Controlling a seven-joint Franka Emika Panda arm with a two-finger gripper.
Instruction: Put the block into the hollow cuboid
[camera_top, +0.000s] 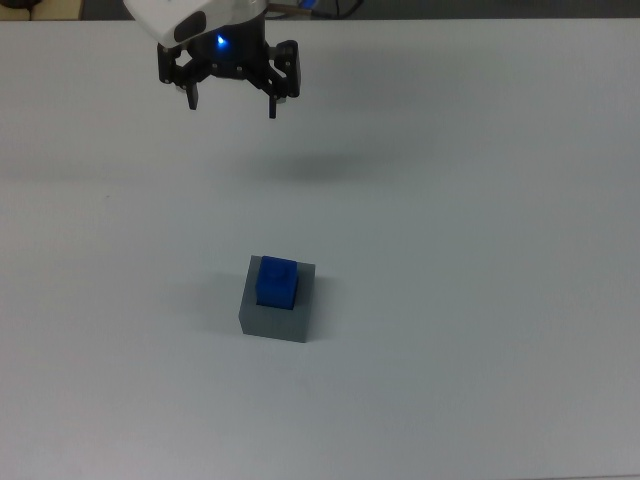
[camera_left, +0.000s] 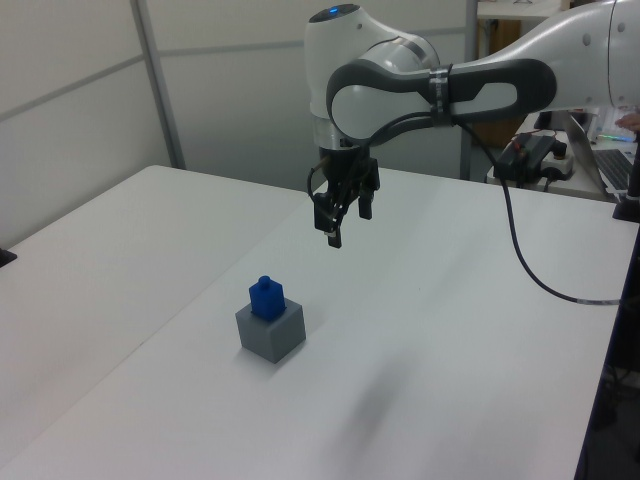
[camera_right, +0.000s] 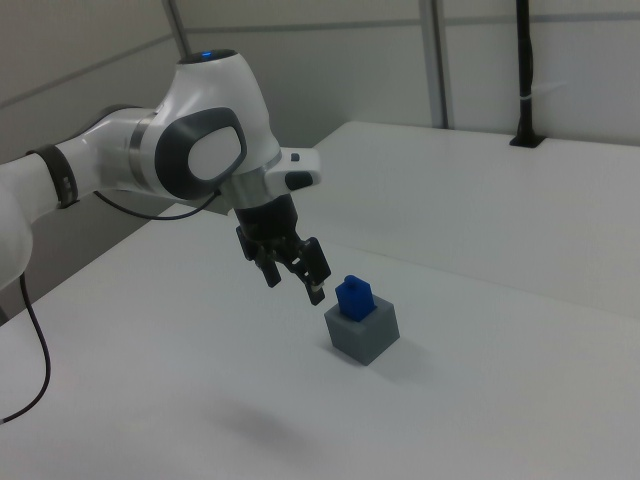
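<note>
My arm hangs in the air, empty-handed.

My gripper (camera_top: 233, 101) points down, raised above the surface, its two black fingers (camera_top: 273, 103) spread apart with nothing between them. A small blue light glows on my wrist (camera_top: 222, 42) in the top view. In the left view my white and grey arm (camera_left: 480, 82) reaches in from the left view's right and bends down at the wrist.
</note>
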